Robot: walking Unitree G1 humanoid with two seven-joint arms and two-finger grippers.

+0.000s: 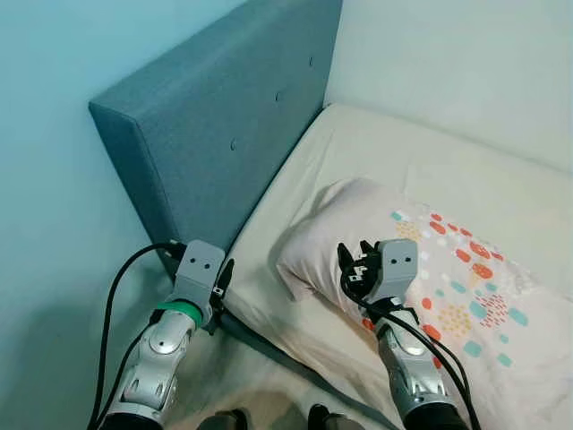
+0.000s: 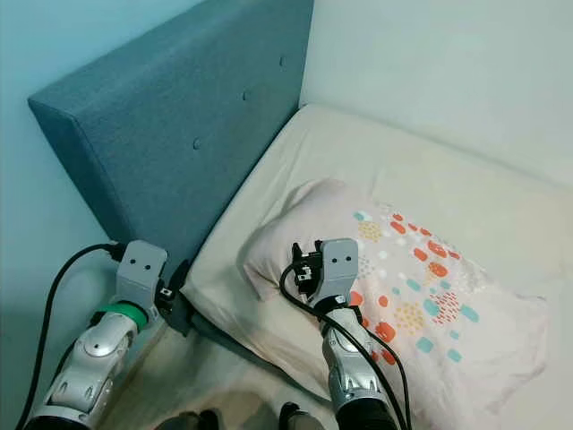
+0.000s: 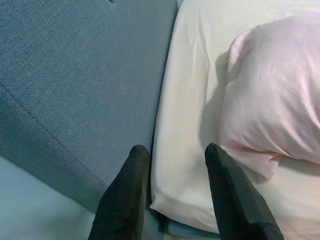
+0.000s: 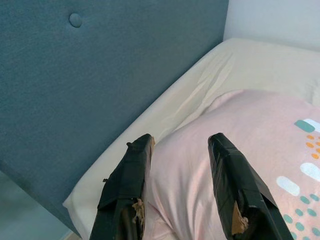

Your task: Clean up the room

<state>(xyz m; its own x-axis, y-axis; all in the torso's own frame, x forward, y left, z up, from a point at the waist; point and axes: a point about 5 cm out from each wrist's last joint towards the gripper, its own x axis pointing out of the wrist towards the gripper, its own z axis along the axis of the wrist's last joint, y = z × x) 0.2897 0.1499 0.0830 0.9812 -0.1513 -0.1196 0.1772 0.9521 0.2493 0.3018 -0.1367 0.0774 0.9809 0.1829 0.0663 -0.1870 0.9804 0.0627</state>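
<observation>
Both hands stand with their black fingers spread wide and hold nothing: the right hand (image 4: 181, 187) hovers over the near end of the pillow, and the left hand (image 3: 177, 192) hangs at the corner where mattress and headboard meet. Largest in view is the bed's mattress (image 1: 376, 148), covered in a cream sheet and running away from the robot along a pale wall (image 1: 466, 63). Next comes the blue-grey upholstered headboard (image 1: 224, 116), buttoned in a few spots, standing upright along the mattress's left edge and backed by a light blue wall (image 1: 45, 161). On the mattress lies the pillow (image 1: 448, 287), pale pink and plain at the end nearest the headboard, printed with orange, teal and yellow marks toward the right; it lies flat, near the headboard but apart from it, with a strip of bare sheet between. In the right wrist view the two fingers (image 4: 127, 190) frame the pillow's pink end, with worn, torn tape at their tips, and I cannot tell whether they touch the fabric. In the left wrist view one finger (image 3: 127, 195) lies over the headboard's lower edge and the other over the sheet's corner. Silver arms lead back from each hand, a black cable (image 1: 121, 287) looping beside the left one, which wears a green band (image 1: 183, 312) at the wrist.
</observation>
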